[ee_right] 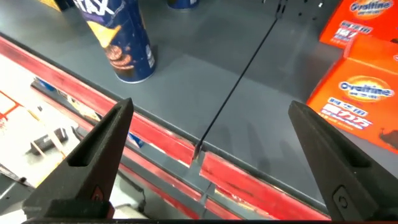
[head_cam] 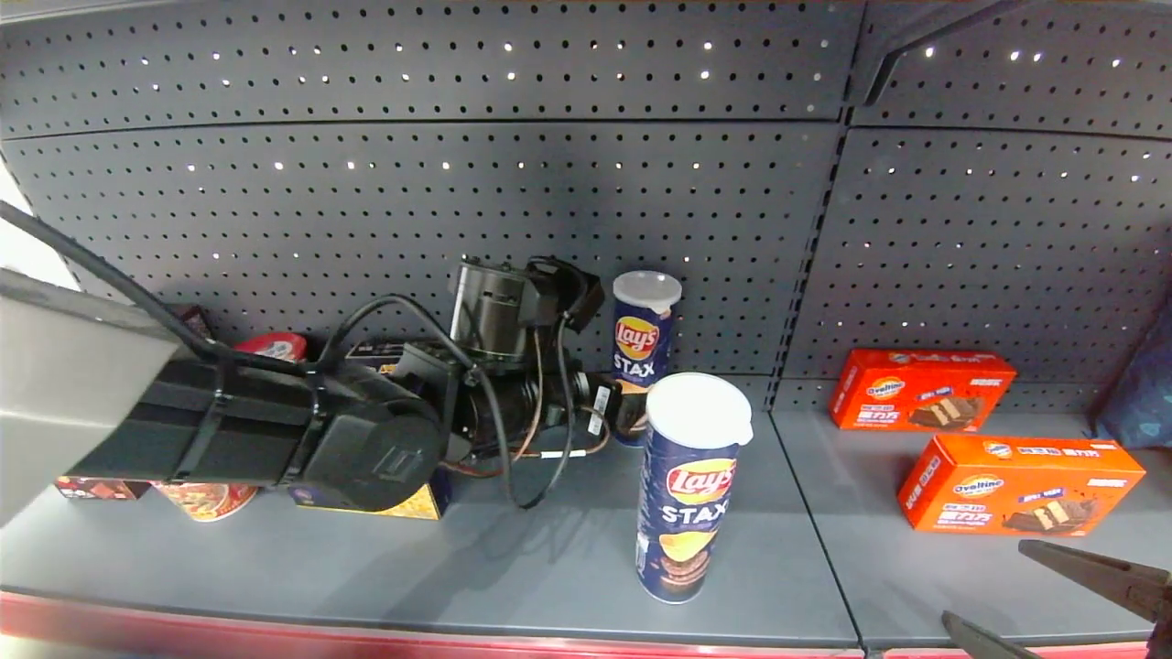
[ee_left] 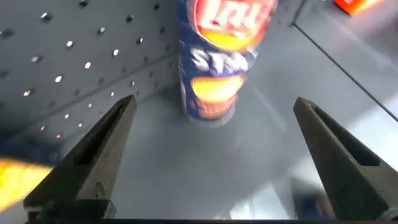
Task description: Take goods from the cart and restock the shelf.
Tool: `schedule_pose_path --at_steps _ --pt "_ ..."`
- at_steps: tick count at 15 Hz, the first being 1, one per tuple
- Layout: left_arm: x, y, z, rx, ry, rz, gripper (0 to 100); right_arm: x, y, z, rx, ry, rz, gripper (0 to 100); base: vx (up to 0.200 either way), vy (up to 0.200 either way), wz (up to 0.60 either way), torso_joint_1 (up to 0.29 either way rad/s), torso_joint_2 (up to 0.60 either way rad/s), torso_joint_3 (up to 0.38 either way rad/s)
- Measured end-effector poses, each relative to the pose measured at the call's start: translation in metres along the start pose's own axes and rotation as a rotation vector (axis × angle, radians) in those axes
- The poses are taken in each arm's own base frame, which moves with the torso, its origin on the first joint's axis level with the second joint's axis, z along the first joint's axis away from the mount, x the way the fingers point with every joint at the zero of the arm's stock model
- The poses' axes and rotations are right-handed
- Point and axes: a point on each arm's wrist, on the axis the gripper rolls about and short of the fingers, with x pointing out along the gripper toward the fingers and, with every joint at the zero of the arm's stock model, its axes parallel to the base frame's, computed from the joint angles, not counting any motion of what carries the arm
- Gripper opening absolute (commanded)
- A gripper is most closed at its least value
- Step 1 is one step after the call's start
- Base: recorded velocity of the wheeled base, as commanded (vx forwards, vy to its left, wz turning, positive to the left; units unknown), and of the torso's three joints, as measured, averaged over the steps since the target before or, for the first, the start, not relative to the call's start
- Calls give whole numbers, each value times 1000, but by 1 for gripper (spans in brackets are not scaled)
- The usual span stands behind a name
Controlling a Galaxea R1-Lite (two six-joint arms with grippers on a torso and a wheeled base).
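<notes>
Blue rear chip can (head_cam: pixel 645 334) stood on the shelf (head_cam: pixel 513 558) behind the front can (head_cam: pixel 689 485); we held left jaws and right jaws spread, empty.

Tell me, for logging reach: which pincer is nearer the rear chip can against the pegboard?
Left. The left pincer sits open just before the rear chip can; the right pincer hangs at the shelf's front edge, near the front orange box.
</notes>
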Motion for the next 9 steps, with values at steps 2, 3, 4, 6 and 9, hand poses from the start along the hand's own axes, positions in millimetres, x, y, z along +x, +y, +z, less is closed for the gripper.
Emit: schedule_pose_path --at_steps 2,3,4,6,9 --pt "-22 2 -3 -1 3 0 100 11 2 3 -9 39 -4 100 0 0 0 0 0 0" --pt "-33 2 -4 -1 2 -2 100 17 3 3 -14 59 -6 100 0 0 0 0 0 0" --pt "-42 2 -3 0 -5 -4 100 23 4 3 -18 81 -9 100 0 0 0 0 0 0" --pt "-62 3 -1 -2 -24 -10 100 35 6 2 -23 128 -16 100 0 0 0 0 0 0" --pt "-86 5 1 -4 -47 -18 100 55 10 8 -20 136 -22 100 0 0 0 0 0 0"
